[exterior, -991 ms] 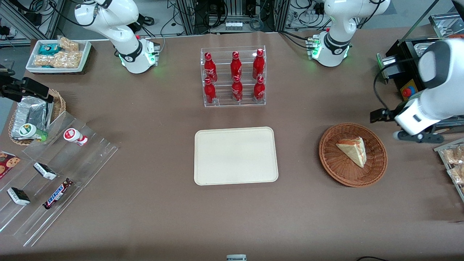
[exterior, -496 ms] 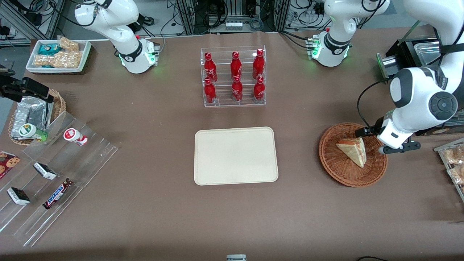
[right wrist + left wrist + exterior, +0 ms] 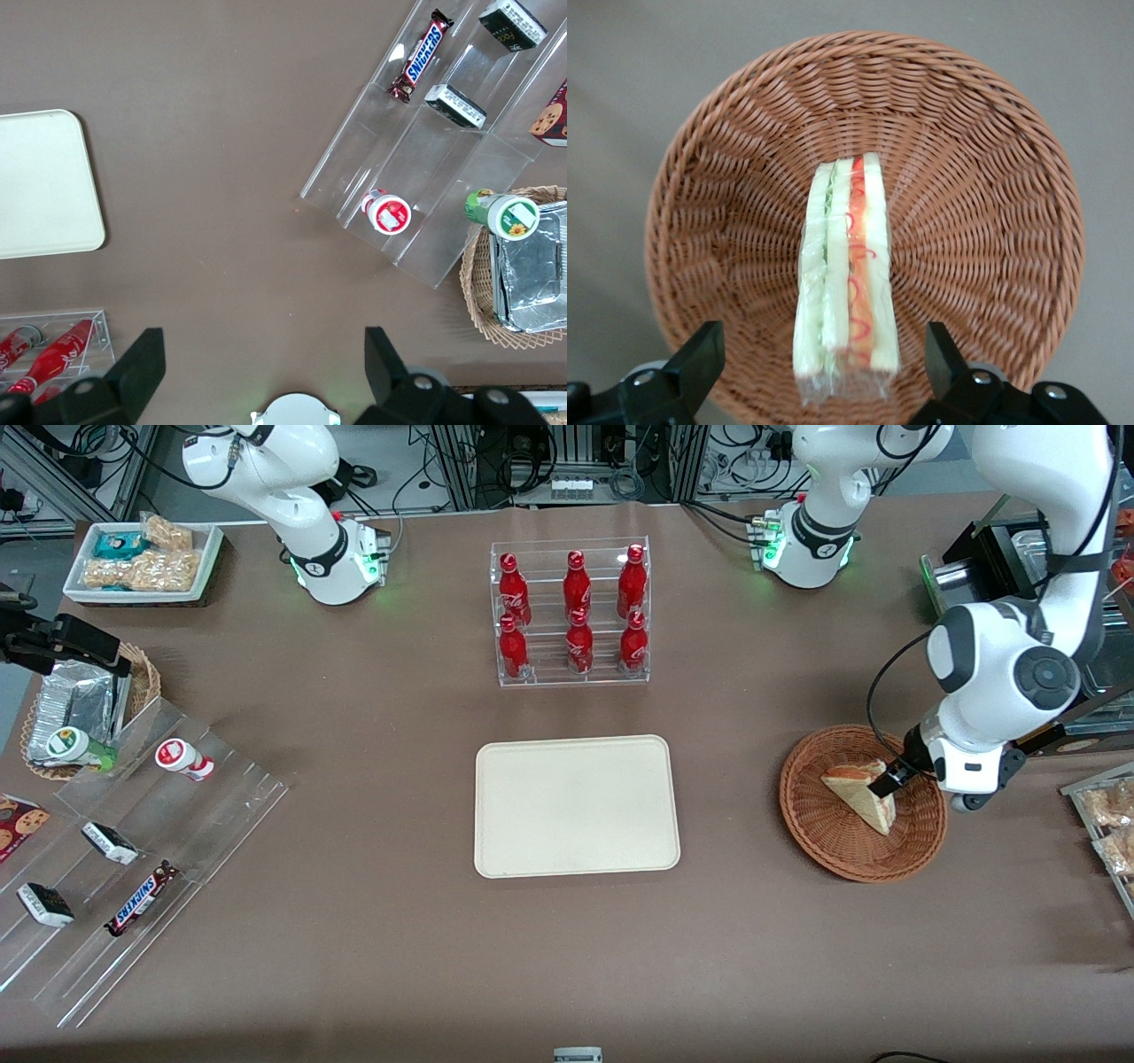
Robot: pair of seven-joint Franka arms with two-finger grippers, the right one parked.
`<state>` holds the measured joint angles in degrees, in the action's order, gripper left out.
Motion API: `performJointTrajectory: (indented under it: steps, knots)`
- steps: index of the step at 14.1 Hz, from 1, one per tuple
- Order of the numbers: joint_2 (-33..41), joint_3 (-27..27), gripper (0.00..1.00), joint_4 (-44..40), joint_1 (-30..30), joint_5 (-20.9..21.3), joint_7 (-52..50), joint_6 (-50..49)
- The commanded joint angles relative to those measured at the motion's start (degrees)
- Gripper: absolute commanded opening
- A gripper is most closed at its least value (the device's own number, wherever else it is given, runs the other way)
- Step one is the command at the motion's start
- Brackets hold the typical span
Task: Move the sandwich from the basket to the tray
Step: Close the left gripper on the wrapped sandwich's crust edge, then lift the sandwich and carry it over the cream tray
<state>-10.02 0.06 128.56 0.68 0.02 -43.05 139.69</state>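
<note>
Gripper (image 3: 824,376) above basket (image 3: 824,837), fingers (image 3: 700,354) spread wide, one each side of sandwich (image 3: 846,283); clear gap both sides. Sandwich stands on edge mid-basket, basket wall low, no other contents. Open table (image 3: 735,779) between basket and tray (image 3: 576,806), nothing on it. Tray bare. Bottle rack (image 3: 571,615) farther from front camera than tray, apart from it.

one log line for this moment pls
phase: reach | pincer: open, above sandwich, fingers astride it, no contact seen | sandwich: in basket | tray: bare
</note>
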Motion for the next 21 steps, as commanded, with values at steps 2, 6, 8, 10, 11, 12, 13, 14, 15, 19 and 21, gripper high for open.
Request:
performJointTrajectory:
  steps: [2, 6, 8, 10, 11, 12, 13, 14, 15, 19, 21]
  knots:
    - [-2.27, -0.06, 0.96, 2.40, 0.03, 0.16, -6.68, 6.37]
    - [-3.78, -0.15, 0.12, 1.35, -0.41, 0.07, -16.71, 7.80]
    - [-3.08, -0.33, 0.07, -1.62, -0.50, -0.19, -16.81, 5.09]
    - [-3.42, -1.29, 0.07, -9.86, -1.81, -0.28, -16.63, -6.82]
    - [-4.12, -1.47, 0.07, -14.87, -3.21, -0.37, -16.54, -13.15]
    - [-5.26, -1.56, 0.07, -19.53, -4.70, -0.46, -16.54, -17.65]
    - [-6.93, -1.56, 0.07, -23.32, -6.63, -0.54, -16.54, -20.65]
    - [-8.68, -1.56, 0.05, -26.57, -9.09, -0.46, -15.93, -22.68]
    - [-10.61, -1.65, 0.05, -29.30, -11.38, -0.54, -15.84, -23.40]
    - [-19.58, -5.50, 0.04, -39.59, -18.33, -2.13, -11.82, -23.41]
    - [-22.22, -7.44, 0.04, -43.03, -21.31, -1.78, -6.46, -23.06]
